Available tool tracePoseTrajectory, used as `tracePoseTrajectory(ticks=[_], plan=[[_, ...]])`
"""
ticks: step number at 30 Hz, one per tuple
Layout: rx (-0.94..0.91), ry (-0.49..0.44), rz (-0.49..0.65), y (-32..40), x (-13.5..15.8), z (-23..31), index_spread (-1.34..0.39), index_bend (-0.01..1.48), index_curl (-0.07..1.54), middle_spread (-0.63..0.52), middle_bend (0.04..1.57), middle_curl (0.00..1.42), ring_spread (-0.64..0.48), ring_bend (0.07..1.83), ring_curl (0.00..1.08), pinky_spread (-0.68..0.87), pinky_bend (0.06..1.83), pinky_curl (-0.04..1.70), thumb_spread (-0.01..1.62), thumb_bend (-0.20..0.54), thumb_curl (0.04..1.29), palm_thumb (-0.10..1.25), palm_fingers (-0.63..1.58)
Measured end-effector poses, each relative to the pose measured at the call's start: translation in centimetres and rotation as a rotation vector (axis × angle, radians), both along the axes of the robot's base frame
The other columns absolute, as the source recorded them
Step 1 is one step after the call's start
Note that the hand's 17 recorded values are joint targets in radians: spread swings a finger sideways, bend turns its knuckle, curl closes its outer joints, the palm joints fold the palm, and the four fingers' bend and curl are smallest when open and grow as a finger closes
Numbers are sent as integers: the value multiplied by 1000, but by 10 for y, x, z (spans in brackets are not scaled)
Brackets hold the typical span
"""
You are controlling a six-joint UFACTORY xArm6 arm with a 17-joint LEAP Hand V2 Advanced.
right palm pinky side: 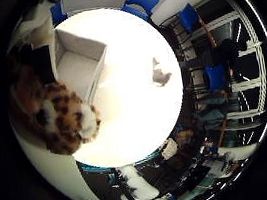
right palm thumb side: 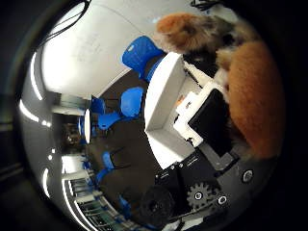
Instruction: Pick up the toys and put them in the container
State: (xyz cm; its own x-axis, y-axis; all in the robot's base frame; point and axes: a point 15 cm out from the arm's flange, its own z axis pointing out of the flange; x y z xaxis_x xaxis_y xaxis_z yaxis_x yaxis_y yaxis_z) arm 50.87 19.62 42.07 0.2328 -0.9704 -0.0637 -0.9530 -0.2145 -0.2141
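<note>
- Plush toy [right palm pinky side: 60,118] w/ orange-brown spotted fur and a white muzzle sits right up against my palm, filling the near side of the little-finger view.
- My hand [right palm thumb side: 207,120]: white and black parts press into the toy's orange fur in the thumb-side view; fingers look curled round it, so I read it as clamped on the plush toy, held up off the desk.
- White container [right palm pinky side: 79,57], an open-topped box w/ straight walls, stands on the round white desk [right palm pinky side: 138,129] just beside the toy as seen from my palm. Inside looks bare as far as I can see.
- Thumb-side view shows the same container from its side, its wall next to my hand's white parts.
- Small grey toy [right palm pinky side: 160,75] lies on the desk top, well apart from the container, toward the far edge.
- Blue chairs [right palm pinky side: 141,0] stand round the desk; more of them in the room beyond.
- Black geared part [right palm thumb side: 198,195] of my hand shows at the edge of the thumb-side view.
</note>
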Motion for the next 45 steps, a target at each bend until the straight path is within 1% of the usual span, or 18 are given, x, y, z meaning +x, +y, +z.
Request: tracePoseTrajectory(ticks=[3, 4, 5, 6, 7, 8, 9, 10, 11, 12, 14, 16, 18, 22, 26, 34, 41, 45], plan=[[-1, 10, 5, 12, 8, -16, -299, 1015, 900, -263, 1133, 1060, -253, 1367, 826, -234, 1271, 1012, 1145, -20, 604, 965, 978], [-2, 13, 4, 13, 9, -20, -300, 970, 889, -263, 1117, 1046, -251, 1355, 809, -247, 1245, 987, 1161, -23, 589, 939, 990], [-4, 19, 4, 14, 10, -23, -308, 831, 856, -260, 1101, 1004, -253, 1330, 766, -290, 1184, 930, 1175, -38, 564, 878, 996], [-8, 31, 5, 13, 9, -27, -311, 734, 842, -258, 1087, 973, -259, 1313, 740, -331, 1141, 893, 1186, -37, 546, 840, 974], [-12, 45, 5, 12, 8, -31, -327, 435, 786, -260, 1037, 920, -261, 1304, 714, -413, 1137, 852, 1200, -40, 512, 770, 733], [-15, 55, 9, 12, 6, -33, -355, 290, 732, -261, 947, 879, -259, 1268, 689, -428, 1149, 836, 1207, -41, 491, 732, 542], [-22, 74, 10, 10, 3, -37, -400, 252, 680, -246, 812, 819, -219, 1177, 658, -356, 1073, 830, 1215, -36, 468, 692, 264], [-36, 105, 17, 7, -2, -44, -435, 244, 621, -216, 695, 752, -159, 1067, 602, -242, 993, 806, 1215, -34, 446, 659, 117], [-48, 130, 30, 3, -5, -50, -455, 241, 570, -173, 589, 684, -89, 957, 536, -100, 929, 764, 1214, -33, 429, 627, 24], [-57, 145, 48, 1, -7, -54, -459, 250, 553, -146, 548, 649, -37, 903, 509, 0, 905, 748, 1212, -32, 416, 605, 12], [-68, 162, 71, -8, -7, -58, -462, 220, 492, -70, 429, 551, 88, 752, 414, 228, 811, 661, 1209, -29, 388, 562, -42], [-75, 174, 75, -20, -6, -60, -456, 184, 447, -22, 371, 488, 151, 647, 357, 361, 717, 587, 1204, -23, 366, 537, -34], [-77, 177, 69, -31, -5, -57, -451, 171, 408, 3, 335, 445, 182, 579, 319, 430, 649, 526, 1201, -22, 350, 515, -9], [-69, 146, 25, -74, -2, -34, -429, 165, 355, 21, 297, 394, 204, 513, 281, 473, 590, 452, 1197, -19, 329, 501, 45], [-65, 119, -48, -131, -6, -9, -395, 155, 317, 49, 292, 370, 210, 479, 262, 475, 552, 406, 1196, -20, 315, 490, 87], [-73, 79, -319, -283, -30, 26, -313, 152, 282, 105, 299, 344, 233, 483, 246, 499, 528, 351, 1188, -22, 300, 466, 160], [-101, 111, -454, -383, -58, 14, -281, 151, 267, 140, 282, 331, 244, 478, 234, 498, 544, 324, 1182, -20, 292, 450, 159], [-96, 180, -517, -426, -59, -28, -258, 150, 263, 164, 280, 328, 245, 473, 230, 497, 559, 314, 1178, -20, 286, 439, 153]])
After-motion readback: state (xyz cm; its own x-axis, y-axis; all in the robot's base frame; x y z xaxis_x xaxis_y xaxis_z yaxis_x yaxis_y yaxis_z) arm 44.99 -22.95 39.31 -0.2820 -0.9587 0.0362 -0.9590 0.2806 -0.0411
